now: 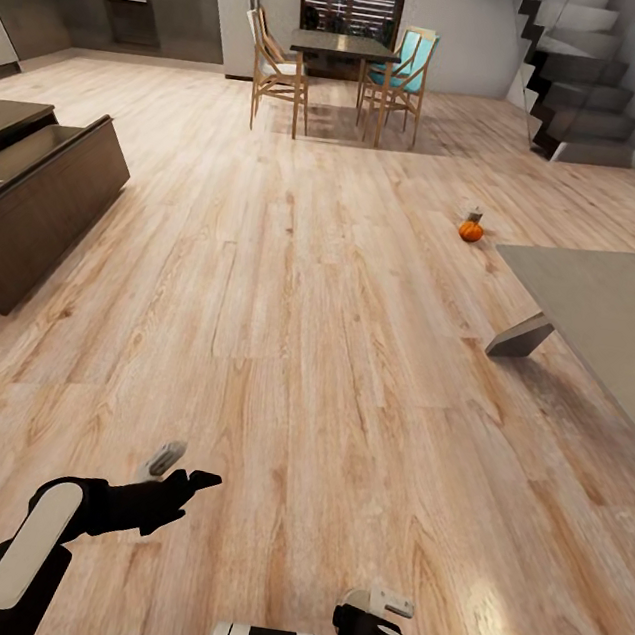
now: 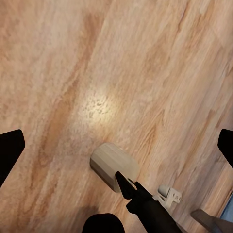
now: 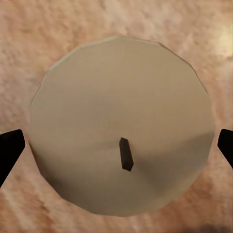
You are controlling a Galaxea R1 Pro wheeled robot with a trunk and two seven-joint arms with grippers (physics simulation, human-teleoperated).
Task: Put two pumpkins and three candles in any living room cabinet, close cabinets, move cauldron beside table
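Wood floor [image 1: 312, 286] w/ pumpkin [image 1: 470, 231] far off by table [image 1: 612, 308]. My right gripper [image 3: 116, 145] open over candle [image 3: 121, 126]; left gripper [image 2: 116, 145] open, nothing held.

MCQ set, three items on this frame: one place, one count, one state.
1. Where is the pumpkin?
A. on the floor
B. on the coffee table
C. in the cabinet

2. How many pumpkins are in the head view?
A. two
B. one
C. three

3. What state is the cabinet drawer in?
A. shut flush
B. lying on the floor
C. pulled open

Answers:
1. A, as the pumpkin sits on the wood floor.
2. B, as a single orange one is there.
3. C, as the drawer front stands out from the cabinet, with its inside exposed.
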